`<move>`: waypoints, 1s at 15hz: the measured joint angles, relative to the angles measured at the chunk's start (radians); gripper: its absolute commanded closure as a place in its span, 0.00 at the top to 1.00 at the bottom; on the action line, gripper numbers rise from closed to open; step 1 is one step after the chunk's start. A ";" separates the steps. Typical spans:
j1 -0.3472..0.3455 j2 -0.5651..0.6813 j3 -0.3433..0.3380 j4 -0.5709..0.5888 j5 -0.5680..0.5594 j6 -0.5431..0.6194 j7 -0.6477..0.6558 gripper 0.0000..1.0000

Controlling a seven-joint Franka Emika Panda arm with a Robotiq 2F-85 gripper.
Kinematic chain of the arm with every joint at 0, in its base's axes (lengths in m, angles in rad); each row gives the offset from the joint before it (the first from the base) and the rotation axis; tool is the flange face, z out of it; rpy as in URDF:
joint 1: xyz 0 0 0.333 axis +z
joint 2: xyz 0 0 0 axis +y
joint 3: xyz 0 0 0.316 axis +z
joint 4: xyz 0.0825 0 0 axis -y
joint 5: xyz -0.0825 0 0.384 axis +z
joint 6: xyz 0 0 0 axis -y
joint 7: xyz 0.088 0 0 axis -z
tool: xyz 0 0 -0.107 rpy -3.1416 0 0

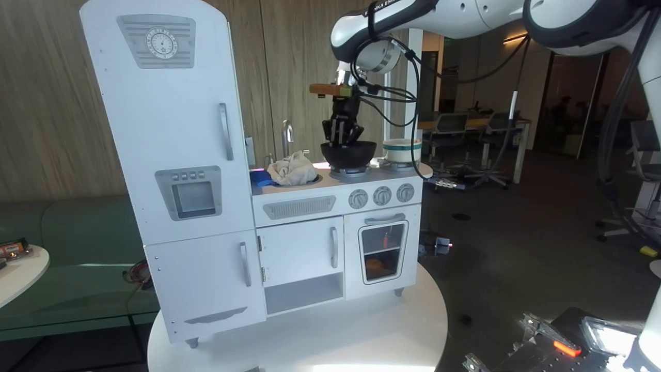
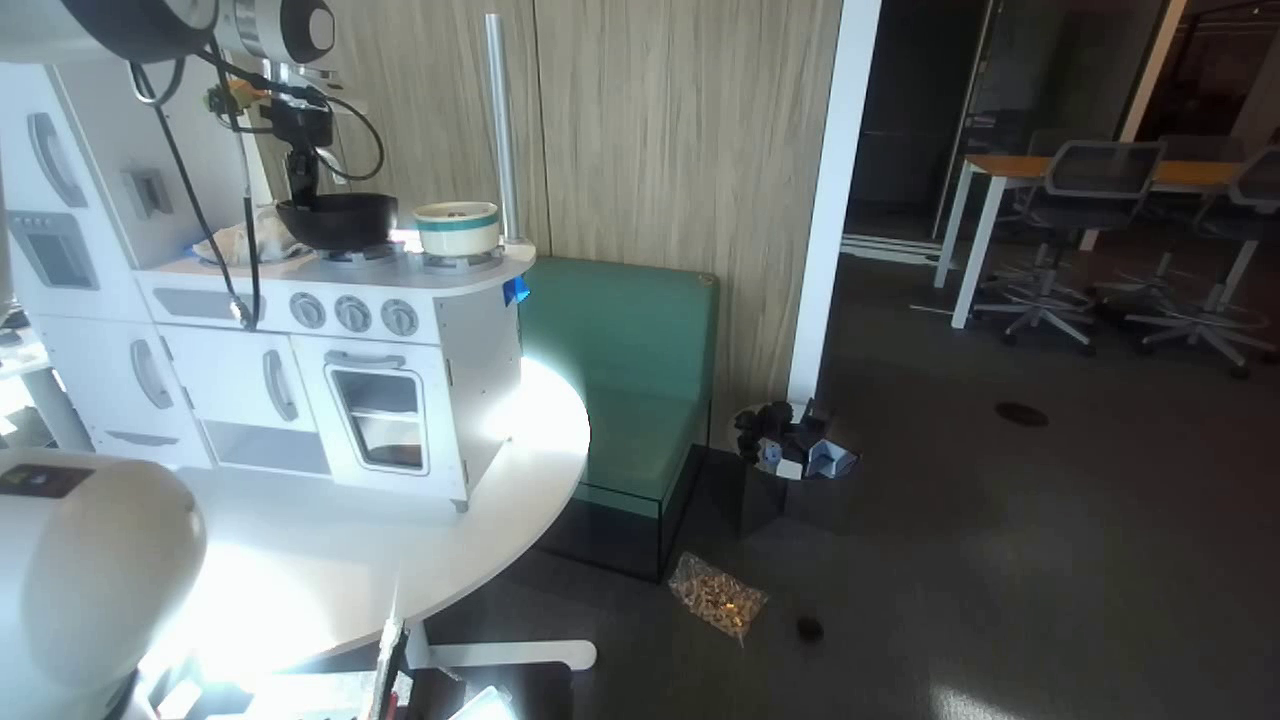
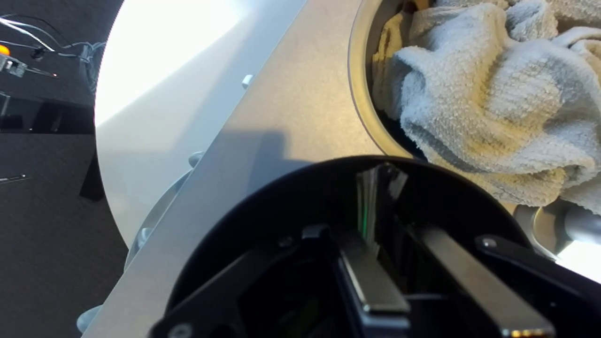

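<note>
White toy fridge (image 1: 170,119) far left, clock face (image 1: 161,43) up top. Next, blue item (image 1: 262,178) on the counter, can't make out what. Then off-white towel (image 1: 293,170), crumpled, lying in the sink (image 3: 358,94) and over part of its rim. Faucet (image 1: 285,139) behind. Then gripper (image 1: 340,140), pointing down, fingertips inside black bowl (image 1: 357,156), toward the towel side in both exterior views. Wrist view: some gap between the fingers, but dark and blurred in there; can't tell if they pinch anything or touch the bowl wall. Bowl mouth up on its burner (image 1: 349,174), between towel and white pot (image 1: 403,156) with teal band. Pot near bowl, not touching, on another burner. Below: three gray knobs (image 1: 382,196), oven door (image 1: 352,258), white table (image 1: 330,341) under everything.
</note>
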 measured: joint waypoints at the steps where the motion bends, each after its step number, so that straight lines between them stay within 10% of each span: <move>1: 0.000 0.000 0.000 0.000 0.000 0.000 0.000 0.06; 15: -0.063 -0.152 -0.006 -0.019 0.250 0.162 -0.001 0.08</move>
